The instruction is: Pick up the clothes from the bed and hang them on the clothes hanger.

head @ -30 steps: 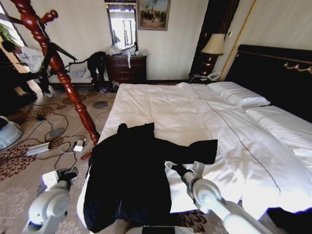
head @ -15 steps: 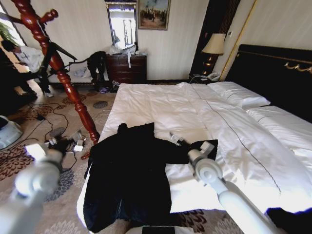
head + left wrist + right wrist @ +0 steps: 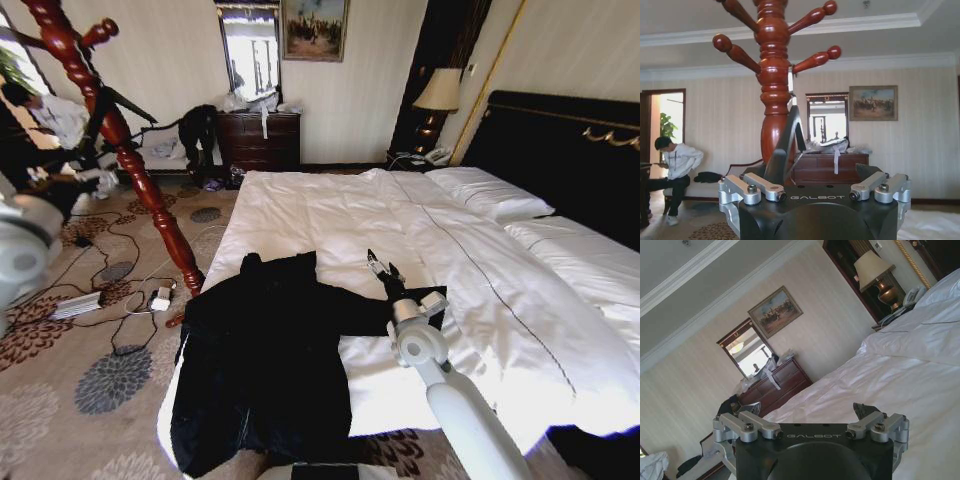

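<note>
Coat (image 3: 265,360): black, spread flat on the near corner of the bed, collar toward 12 o'clock in the head view, hem hanging over the bed's near edge at 6 o'clock; one sleeve runs out toward 3 o'clock across the white duvet.
Bed (image 3: 330,215): white duvet, white pillows (image 3: 490,192) at the 2 o'clock side against the black headboard (image 3: 570,150) with gold trim.
Hanger (image 3: 120,140): reddish-brown turned wooden stand, on the carpet just beside the bed's corner, at 10 o'clock from the coat; in the left wrist view its pole (image 3: 773,100) and knob pegs rise straight ahead, near the camera.
Right end effector (image 3: 380,268): raised above the bed just beyond the coat's outstretched sleeve, pointing toward 12 o'clock; the two fingers stand apart, holding nothing. In the right wrist view the finger tip (image 3: 864,410) shows over the white duvet.
Left end effector: its arm (image 3: 22,250) is lifted high at the 9 o'clock edge of the head view; in the left wrist view the two fingers are set well apart, nothing between them.
Room: brown dresser (image 3: 258,140) with mirror (image 3: 251,52) at 12 o'clock, lamp (image 3: 437,95) at 1 o'clock, cables on the patterned carpet (image 3: 90,330).
</note>
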`<state>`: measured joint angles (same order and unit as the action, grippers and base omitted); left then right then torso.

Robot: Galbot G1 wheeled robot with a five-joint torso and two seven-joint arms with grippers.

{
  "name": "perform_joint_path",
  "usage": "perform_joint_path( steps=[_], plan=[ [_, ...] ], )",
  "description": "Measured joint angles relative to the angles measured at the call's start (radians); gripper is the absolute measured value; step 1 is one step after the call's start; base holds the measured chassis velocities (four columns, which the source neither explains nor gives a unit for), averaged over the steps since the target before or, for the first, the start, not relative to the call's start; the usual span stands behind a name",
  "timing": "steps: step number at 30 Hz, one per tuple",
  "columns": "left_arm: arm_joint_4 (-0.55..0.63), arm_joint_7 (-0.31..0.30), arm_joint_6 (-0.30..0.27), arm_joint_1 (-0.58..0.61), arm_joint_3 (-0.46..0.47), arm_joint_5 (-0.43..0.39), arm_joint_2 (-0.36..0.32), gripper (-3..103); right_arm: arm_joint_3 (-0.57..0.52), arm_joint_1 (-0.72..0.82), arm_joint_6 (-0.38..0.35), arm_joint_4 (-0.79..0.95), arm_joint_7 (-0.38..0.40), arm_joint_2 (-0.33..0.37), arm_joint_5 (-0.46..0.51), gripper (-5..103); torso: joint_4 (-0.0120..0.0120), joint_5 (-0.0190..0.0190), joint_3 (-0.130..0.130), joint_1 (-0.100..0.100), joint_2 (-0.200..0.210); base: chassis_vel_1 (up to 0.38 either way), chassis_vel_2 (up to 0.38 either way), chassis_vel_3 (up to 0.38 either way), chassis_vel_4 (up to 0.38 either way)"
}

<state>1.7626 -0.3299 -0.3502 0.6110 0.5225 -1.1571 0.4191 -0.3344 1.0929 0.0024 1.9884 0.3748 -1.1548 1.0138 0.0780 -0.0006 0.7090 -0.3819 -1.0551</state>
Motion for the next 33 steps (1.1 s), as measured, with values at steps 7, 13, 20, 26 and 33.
perform_joint_path(
  steps=[7,13,20,26,33],
  plan=[
    [-0.224,0.007,-0.029,-0.48,-0.328,-0.02,0.078,100,-0.011,0.014,-0.003,-0.002,0.006,-0.003,0.005,100,0.0002,0.0003,0.0,0.0,0.0,0.0,0.0,0.0,0.0],
    [-0.331,-0.051,-0.241,-0.731,-0.461,-0.009,0.123,100,-0.032,0.042,-0.009,0.002,0.017,0.006,0.007,100,0.0001,0.001,0.0,0.0,0.0,0.0,0.0,0.0,0.0],
    [-0.558,-0.02,-0.359,-0.898,-0.567,-0.024,0.167,100,-0.043,0.064,-0.009,0.012,0.004,0.012,0.0,100,-0.0003,0.0002,0.0,0.0,0.0,0.0,0.0,0.0,0.0],
    [-0.684,-0.008,-0.392,-0.991,-0.625,-0.069,0.225,100,-0.04,0.073,-0.009,0.019,0.003,-0.006,-0.003,100,0.0,0.0006,0.0,0.0,0.0,0.0,0.0,0.0,0.0],
    [-0.737,-0.035,-0.392,-1.022,-0.658,-0.125,0.274,100,-0.043,0.094,-0.008,0.029,0.004,-0.005,-0.005,100,0.0001,0.0007,0.0,0.0,0.0,0.0,0.0,0.0,0.0]
  ],
)
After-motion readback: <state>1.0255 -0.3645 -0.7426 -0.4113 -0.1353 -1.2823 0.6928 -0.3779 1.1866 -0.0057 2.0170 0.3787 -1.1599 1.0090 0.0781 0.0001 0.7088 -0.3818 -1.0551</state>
